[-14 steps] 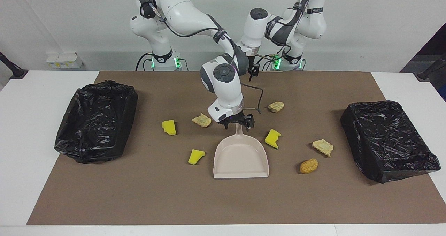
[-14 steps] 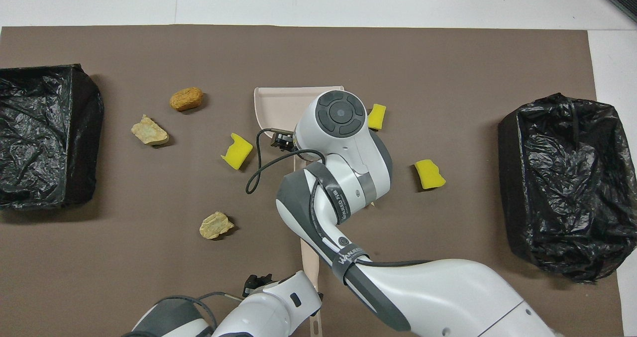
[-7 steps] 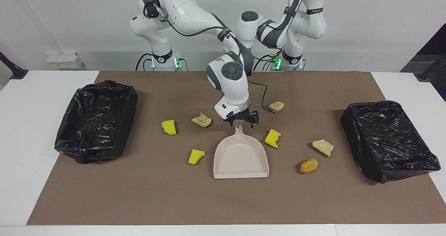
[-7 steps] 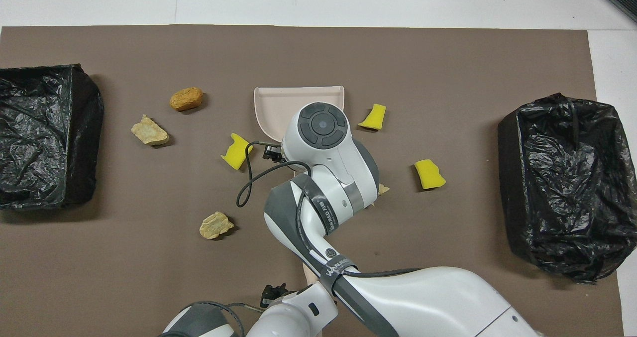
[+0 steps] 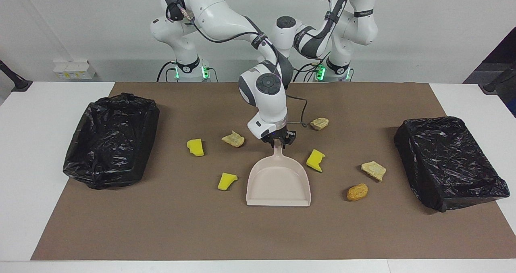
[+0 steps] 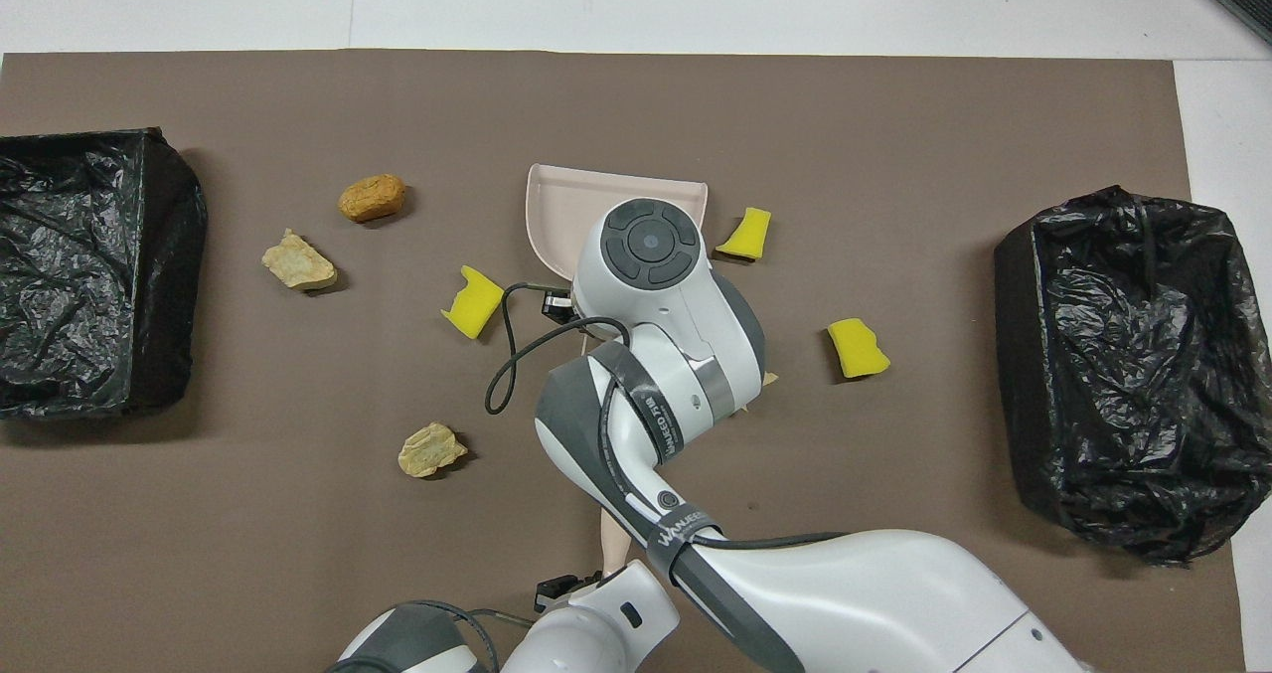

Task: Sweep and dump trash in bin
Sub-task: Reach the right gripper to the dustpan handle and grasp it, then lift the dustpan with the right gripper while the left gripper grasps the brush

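The beige dustpan (image 5: 278, 182) lies mid-mat, its handle pointing toward the robots. My right gripper (image 5: 277, 140) is shut on that handle; its arm covers the handle from above (image 6: 616, 196). Trash lies scattered around the pan: yellow wedges (image 5: 196, 147) (image 5: 227, 181) (image 5: 315, 160), beige crumbly pieces (image 5: 233, 139) (image 5: 319, 123) (image 5: 373, 170) and an orange-brown nugget (image 5: 357, 192). My left gripper (image 6: 568, 586) is low at the robots' edge of the mat, closing on the beige brush handle (image 6: 612, 542). It is hidden in the facing view.
Two bins lined with black bags stand on the brown mat, one at the right arm's end (image 5: 111, 103) and one at the left arm's end (image 5: 449, 123). White table borders the mat on all sides but the robots' side.
My right gripper closed on the dustpan handle, and the pan turned slightly. My left gripper began closing on the brush, and the left arm came down and moved sideways.
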Motion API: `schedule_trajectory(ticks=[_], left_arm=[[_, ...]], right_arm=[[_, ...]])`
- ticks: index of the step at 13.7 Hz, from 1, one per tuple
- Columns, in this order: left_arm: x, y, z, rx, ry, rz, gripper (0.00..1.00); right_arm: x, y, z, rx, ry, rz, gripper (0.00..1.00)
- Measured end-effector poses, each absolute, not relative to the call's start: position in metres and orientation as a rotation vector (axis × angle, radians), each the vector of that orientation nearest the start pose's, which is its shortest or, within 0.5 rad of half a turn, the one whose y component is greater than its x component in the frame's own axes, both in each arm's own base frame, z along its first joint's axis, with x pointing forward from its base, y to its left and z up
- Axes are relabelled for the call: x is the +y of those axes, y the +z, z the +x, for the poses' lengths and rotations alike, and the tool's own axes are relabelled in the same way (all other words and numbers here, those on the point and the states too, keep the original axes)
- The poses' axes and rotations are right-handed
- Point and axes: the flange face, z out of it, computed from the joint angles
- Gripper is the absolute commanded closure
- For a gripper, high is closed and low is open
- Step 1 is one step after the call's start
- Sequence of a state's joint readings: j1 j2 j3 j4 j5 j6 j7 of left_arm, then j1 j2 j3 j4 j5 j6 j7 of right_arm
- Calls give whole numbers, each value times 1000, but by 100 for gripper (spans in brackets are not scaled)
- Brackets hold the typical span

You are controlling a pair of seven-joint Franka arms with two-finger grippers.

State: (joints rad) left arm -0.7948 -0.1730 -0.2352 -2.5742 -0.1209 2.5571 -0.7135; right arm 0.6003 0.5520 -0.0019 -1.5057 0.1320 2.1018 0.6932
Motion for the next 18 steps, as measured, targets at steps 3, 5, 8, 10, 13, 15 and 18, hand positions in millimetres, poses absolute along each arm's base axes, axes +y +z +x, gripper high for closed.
schedule_trajectory(ticks=[3, 5, 8, 10, 13, 15, 18], left_arm=[[-383, 337, 235, 352, -103, -3250, 100], [-378, 342, 235, 336, -50, -3217, 100], [-357, 368, 242, 271, -3, -3170, 100], [-339, 382, 249, 241, -4, -3124, 100], [-310, 389, 272, 160, -2, -3060, 100], [-293, 399, 296, 77, -15, -3045, 100], [-257, 433, 345, -2, -39, -3052, 100]], right_arm=[[382, 365, 591, 89, 62, -3055, 100], [355, 392, 602, 9, 51, -3053, 100], [303, 447, 613, -183, 21, -3040, 100], [265, 479, 614, -400, 29, -3024, 100], [209, 490, 620, -867, 90, -2965, 100], [186, 485, 625, -1161, 121, -2911, 100], [167, 480, 626, -1525, 183, -2766, 100]])
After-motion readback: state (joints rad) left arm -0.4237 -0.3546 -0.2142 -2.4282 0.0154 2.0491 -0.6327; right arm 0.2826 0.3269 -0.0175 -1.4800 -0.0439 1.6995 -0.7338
